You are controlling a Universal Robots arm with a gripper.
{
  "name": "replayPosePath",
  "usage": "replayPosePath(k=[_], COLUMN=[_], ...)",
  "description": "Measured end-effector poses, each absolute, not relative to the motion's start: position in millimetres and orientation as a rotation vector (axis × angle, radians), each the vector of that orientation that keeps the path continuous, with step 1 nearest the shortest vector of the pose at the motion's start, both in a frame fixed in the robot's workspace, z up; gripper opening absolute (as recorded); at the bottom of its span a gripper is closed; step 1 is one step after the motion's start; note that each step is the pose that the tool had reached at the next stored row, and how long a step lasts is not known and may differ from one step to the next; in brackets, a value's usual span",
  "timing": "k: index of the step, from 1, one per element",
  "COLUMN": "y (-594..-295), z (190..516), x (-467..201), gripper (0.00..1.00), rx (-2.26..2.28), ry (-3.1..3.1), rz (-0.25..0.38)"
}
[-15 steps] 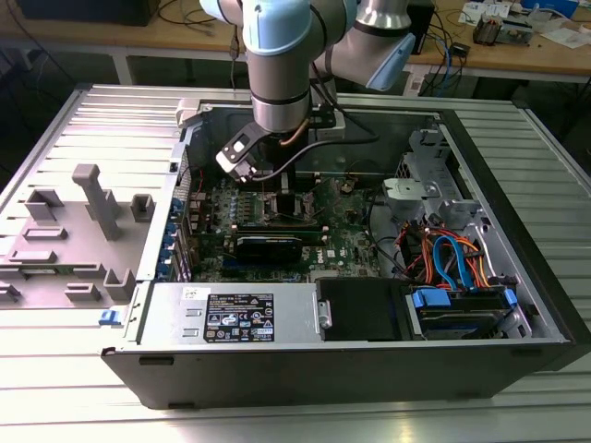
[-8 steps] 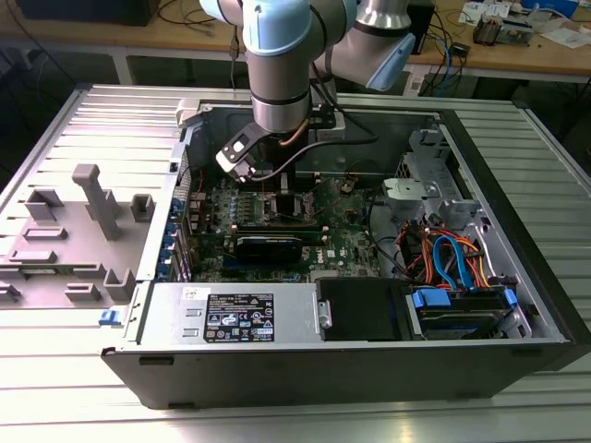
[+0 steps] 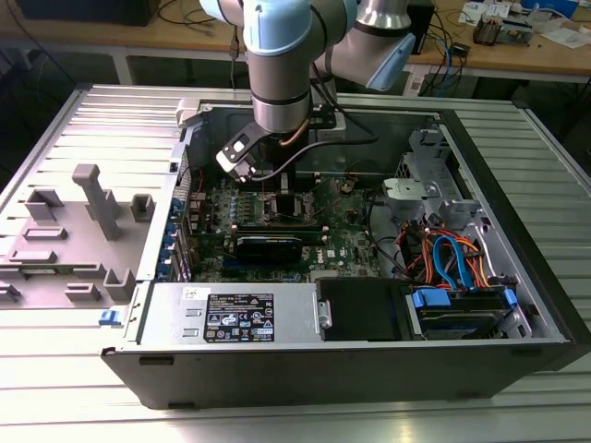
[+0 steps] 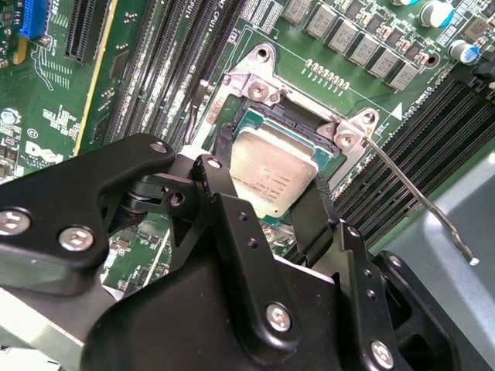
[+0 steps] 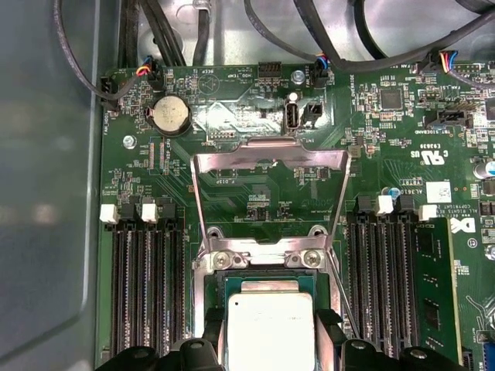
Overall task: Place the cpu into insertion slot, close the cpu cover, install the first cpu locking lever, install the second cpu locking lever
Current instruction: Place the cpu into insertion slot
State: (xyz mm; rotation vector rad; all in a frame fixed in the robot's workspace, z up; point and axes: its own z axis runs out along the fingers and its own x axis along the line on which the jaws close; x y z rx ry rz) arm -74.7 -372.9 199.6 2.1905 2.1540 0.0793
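The hand [image 4: 272,174] is reaching down into the open computer case [image 3: 369,369] and is sitting narrowed around the cpu [image 5: 269,328], its black fingers [image 4: 319,205] pressing against two opposite edges, so it appears to be holding the chip right at the socket [image 4: 259,91]. Whether the chip is already sitting fully down in the slot I cannot tell. The step in hand looks like the seating. Doing it well is calling for the chip staying flat and square to the opening and going straight down with no sideways push, since the contacts beneath the hand are likely delicate. The cpu is showing a dull, brushed silver-grey top with rounded corners. Just beyond the fingertips, the cpu cover [image 5: 271,160] is lying swung open, a thin bright metal frame with a large cut-out, hinged at the socket's edge. Off to one side of the hand, a slim wire locking lever [image 4: 406,182] is slanting away, unlatched. Around the hand, the glossy green motherboard [image 5: 255,209] is carrying long black memory slots [image 5: 147,294].
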Motion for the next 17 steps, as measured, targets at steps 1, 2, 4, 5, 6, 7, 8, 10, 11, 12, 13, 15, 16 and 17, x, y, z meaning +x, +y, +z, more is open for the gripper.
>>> replayPosePath(k=[1,2,4,5,6,7,8,10,11,12,13,15,16,17], y=[-372.9,-372.9,-372.9,-373.0,-373.0,-373.0,-373.0,-372.9,-372.9,-372.9,-372.9,-372.9,-372.9,-372.9], z=[199.4,199.0,198.3,197.8,197.6,197.4,197.3,197.3,197.3,197.2,197.2,197.2,197.2,197.2], x=[-74.7,-74.7,-74.7,-74.7,-74.8,-74.9,-75.0,-75.3,-75.3,-75.3,-75.4,-75.4,-75.4,-75.4], gripper=[0.55,0.55,0.55,0.55,0.55,0.55,0.55,0.55,0.55,0.55,0.55,0.55,0.55,0.55], rx=[2.191,2.191,2.191,2.191,2.191,2.191,2.191,2.191,2.191,2.191,2.191,2.191,2.191,2.191], ry=[2.154,2.154,2.154,2.154,2.154,2.154,2.154,2.154,2.155,2.155,2.154,2.155,2.154,2.155], rz=[0.079,0.079,0.079,0.079,0.079,0.08,0.08,0.08,0.08,0.081,0.081,0.081,0.081,0.081])
